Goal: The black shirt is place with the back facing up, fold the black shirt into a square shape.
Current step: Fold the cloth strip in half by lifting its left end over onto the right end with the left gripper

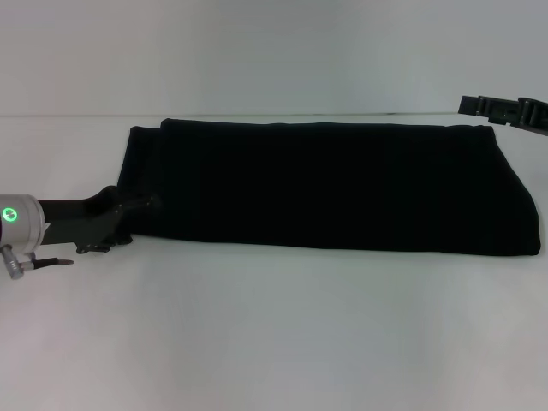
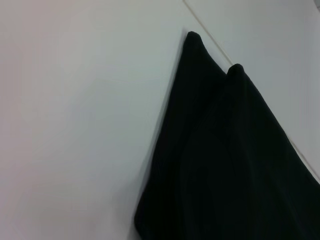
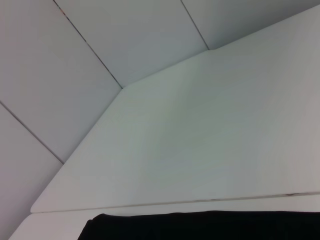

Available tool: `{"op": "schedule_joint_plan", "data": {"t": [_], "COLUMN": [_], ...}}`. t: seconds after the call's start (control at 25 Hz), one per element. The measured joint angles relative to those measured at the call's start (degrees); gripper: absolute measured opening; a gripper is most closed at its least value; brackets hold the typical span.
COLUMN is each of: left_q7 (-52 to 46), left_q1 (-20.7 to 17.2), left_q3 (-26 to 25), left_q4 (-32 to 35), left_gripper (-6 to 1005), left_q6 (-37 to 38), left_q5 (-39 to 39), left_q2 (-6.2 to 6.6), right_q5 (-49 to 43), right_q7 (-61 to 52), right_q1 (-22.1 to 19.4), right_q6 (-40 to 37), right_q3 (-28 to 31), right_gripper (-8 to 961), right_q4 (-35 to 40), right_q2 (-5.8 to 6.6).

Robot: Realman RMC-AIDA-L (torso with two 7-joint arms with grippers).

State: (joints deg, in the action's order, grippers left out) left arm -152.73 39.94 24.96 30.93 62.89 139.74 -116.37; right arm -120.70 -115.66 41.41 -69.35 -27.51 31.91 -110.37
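The black shirt [image 1: 334, 184] lies flat on the white table [image 1: 274, 334] as a long folded band running left to right, with no lettering showing. My left gripper [image 1: 130, 221] is low at the band's near left corner, right against the cloth edge. The left wrist view shows that left end of the shirt [image 2: 230, 165], with two layered corners pointing away. My right gripper [image 1: 505, 110] hovers beyond the shirt's far right corner, only partly in view. A strip of the shirt's far edge [image 3: 200, 227] shows in the right wrist view.
Bare white tabletop lies in front of the shirt and to its left [image 2: 75, 125]. A seam in the tabletop runs just behind the shirt, with pale wall panels [image 3: 125, 35] beyond it.
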Motion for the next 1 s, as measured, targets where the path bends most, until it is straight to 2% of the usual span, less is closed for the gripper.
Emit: {"op": "schedule_joint_plan", "data": {"t": [1.0], "left_q7": [-0.09], "left_q1": [0.53], "left_q3": [0.00], "left_q4": [-1.59], "left_gripper": [888], "left_q6": [-4.28], "left_q5": [0.41], "left_q2": [0.34], "right_q5": [0.03], "right_q7": [-0.05], "right_q1": [0.16], "right_q6": [-0.23], "right_q3": [0.00], "right_gripper": [865], "right_q4": [-0.01], "right_q2": [0.00]}}
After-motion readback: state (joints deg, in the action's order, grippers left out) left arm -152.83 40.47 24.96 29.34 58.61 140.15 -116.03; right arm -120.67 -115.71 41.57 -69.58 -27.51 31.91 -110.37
